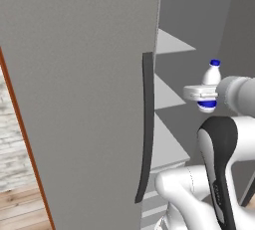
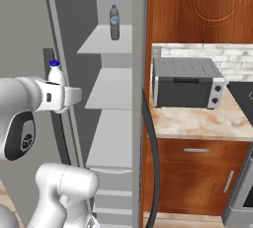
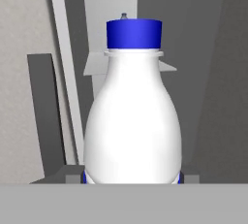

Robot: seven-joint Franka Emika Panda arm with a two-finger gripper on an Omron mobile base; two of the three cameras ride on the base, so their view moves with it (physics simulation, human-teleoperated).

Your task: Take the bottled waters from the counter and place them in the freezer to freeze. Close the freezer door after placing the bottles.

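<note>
freezer (image 2: 106, 103): tall grey unit, compartment stood open, pale shelves stacked inside one above the other.
other door (image 1: 79, 89): plain grey panel, shut beside the open compartment, filling the left of the left base view; long dark handle (image 1: 145, 124) ran down its free edge. Brown edge strip and pale brick wall showed to its left.
freezer door (image 2: 140, 74): swung open, seen edge-on in the right base view, between the shelves and the bench, with its own dark curved handle (image 2: 152, 143) low down.
bench (image 2: 197, 121): beige marbled slab on reddish-brown cabinets, right of the freezer; carved wooden cabinet door above it.
toaster oven (image 2: 187, 82): grey box on the bench, against the tiled wall, just beside the freezer.
arm: white, rose in front of the open compartment, wrist level and pointing in toward the shelves.
end effector (image 1: 206, 97): pinched on the white bottle, fingers clamped at its lower body; fingertips mostly hidden by the bottle in the hand view.
white bottle (image 3: 131, 116): blue cap, blue label band at the base, upright in the grip, held in the air in front of the shelves, about mid-height of the compartment, not resting on any shelf.
grey bottle (image 2: 114, 22): translucent, narrow neck, stood upright on the top shelf (image 2: 106, 40), toward its back right. Its tip peeked above the white bottle's cap in the hand view.
</note>
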